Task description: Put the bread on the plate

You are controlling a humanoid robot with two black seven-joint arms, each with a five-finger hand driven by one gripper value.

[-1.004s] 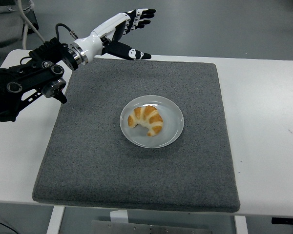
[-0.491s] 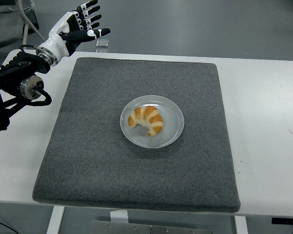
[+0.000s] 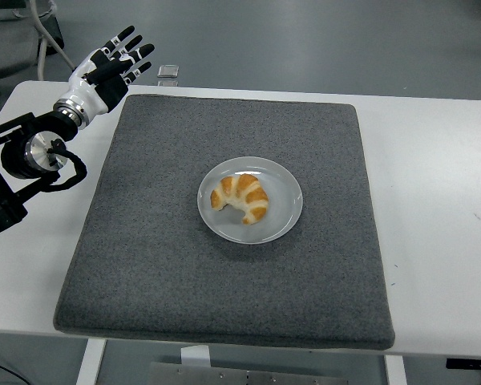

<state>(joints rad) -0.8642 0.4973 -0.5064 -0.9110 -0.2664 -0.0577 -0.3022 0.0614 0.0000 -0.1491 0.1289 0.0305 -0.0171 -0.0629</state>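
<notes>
White bench [image 3: 441, 208], near edge: carrying a dark grey felt mat [image 3: 224, 273]. Mid-mat: golden curved croissant bread [image 3: 240, 197] lying on a round pale-grey plate [image 3: 284, 210]; placing step apparently complete. Far left: left hand [image 3: 108, 68] hovering, fingers spread, empty; next move calls only for parking clear.

The bread [image 3: 241, 197] is a golden-brown croissant with paler stripes, curved into a crescent whose tips point down toward the near edge. It lies flat inside the plate [image 3: 284, 212], a round, shallow, pale grey-white dish. Both lie well apart from the left hand [image 3: 106, 70], nearer than it and off to its right.
</notes>
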